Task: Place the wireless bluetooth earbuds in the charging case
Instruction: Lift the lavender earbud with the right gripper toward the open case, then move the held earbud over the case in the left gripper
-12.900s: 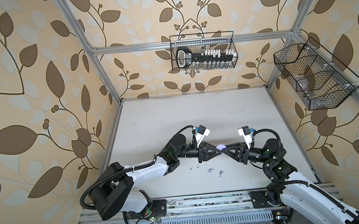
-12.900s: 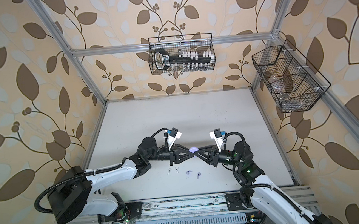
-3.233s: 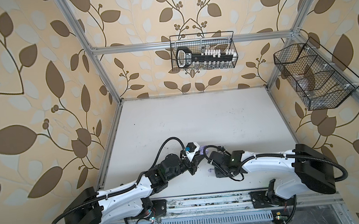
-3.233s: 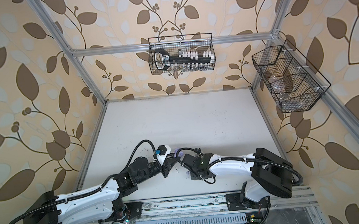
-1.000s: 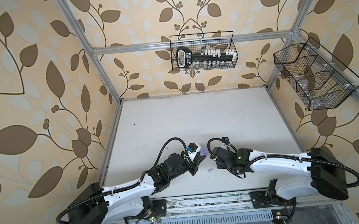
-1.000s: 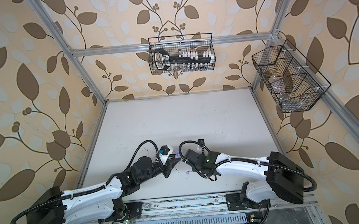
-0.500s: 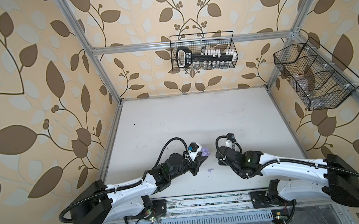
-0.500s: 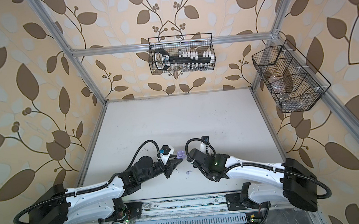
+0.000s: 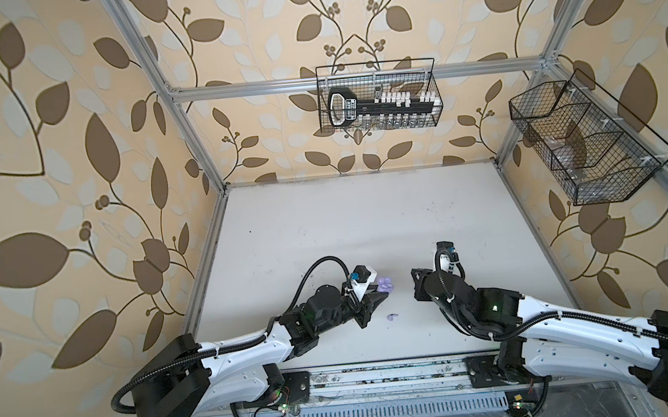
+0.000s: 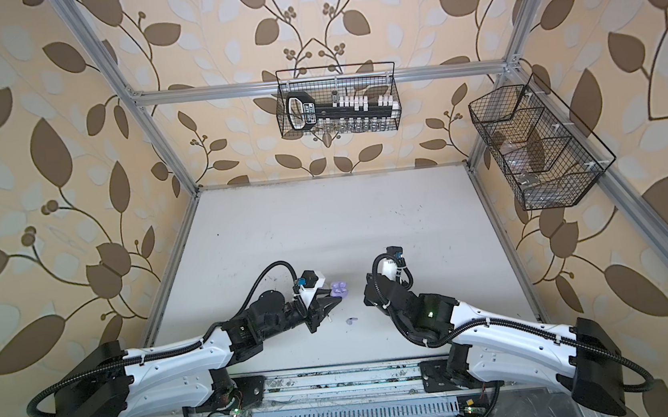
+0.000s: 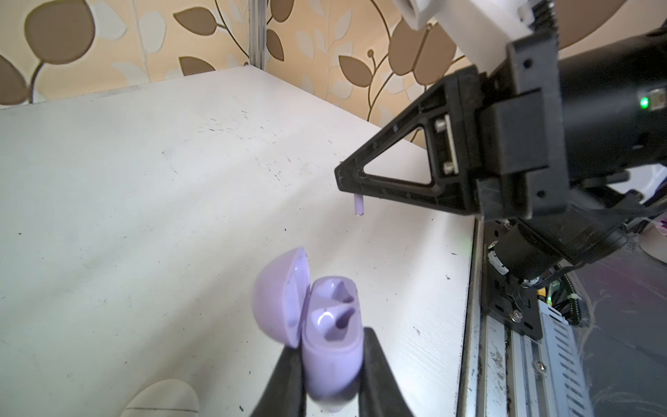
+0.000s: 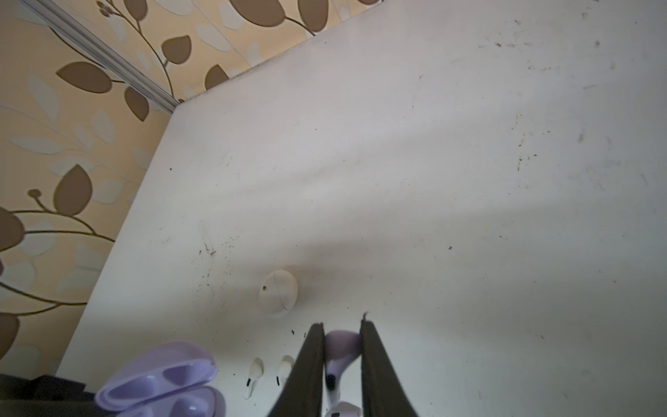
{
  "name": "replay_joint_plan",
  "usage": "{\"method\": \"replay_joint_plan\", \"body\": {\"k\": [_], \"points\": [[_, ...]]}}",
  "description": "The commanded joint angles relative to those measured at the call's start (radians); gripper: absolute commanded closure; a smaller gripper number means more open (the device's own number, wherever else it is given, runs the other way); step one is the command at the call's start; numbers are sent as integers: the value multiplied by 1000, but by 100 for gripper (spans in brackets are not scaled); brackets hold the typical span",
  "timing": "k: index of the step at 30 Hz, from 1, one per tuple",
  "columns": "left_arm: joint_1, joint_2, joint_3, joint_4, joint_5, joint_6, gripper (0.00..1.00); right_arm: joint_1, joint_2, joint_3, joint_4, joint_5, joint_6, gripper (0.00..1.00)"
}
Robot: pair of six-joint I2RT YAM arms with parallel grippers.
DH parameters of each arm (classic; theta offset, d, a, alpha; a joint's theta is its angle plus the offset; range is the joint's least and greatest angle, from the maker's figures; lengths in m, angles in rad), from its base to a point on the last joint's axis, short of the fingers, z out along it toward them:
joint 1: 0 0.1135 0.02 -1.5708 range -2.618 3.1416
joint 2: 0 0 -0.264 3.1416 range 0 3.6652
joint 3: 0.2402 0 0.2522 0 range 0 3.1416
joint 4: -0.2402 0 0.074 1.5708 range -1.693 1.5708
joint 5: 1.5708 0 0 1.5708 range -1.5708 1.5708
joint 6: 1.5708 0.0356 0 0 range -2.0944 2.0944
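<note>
**Lilac earbud gripped on the right, open lilac case gripped on the left; the gap between them is not yet closed.**

My right end effector (image 11: 341, 177) is clenched on one lilac earbud (image 12: 341, 346), whose stem hangs roughly plumb below the tips. My left end effector (image 10: 335, 299) is clamped on the lilac charging case (image 11: 332, 325), lid hinged open and both sockets bare. In both top views the case lies left of the held earbud, clearly apart. Judgement: the right arm carries across, with the stem lined up on a socket. The second lilac earbud (image 9: 392, 317) lies on the worktop (image 9: 366, 214) between the arms, towards the front rail. Two white earbuds (image 12: 254, 372) and the closed white case (image 12: 278, 298) lie nearby. The worktop behind is open.
</note>
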Motion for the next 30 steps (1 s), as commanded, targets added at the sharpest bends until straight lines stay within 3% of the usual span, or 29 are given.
{"method": "replay_joint_plan", "body": {"k": [1,30], "points": [[0,-4,25,55,13,-12,97,19,2,-14,94,25,-37,81],[1,-4,28,22,-65,-15,97,118,113,34,291,56,-80,81]]}}
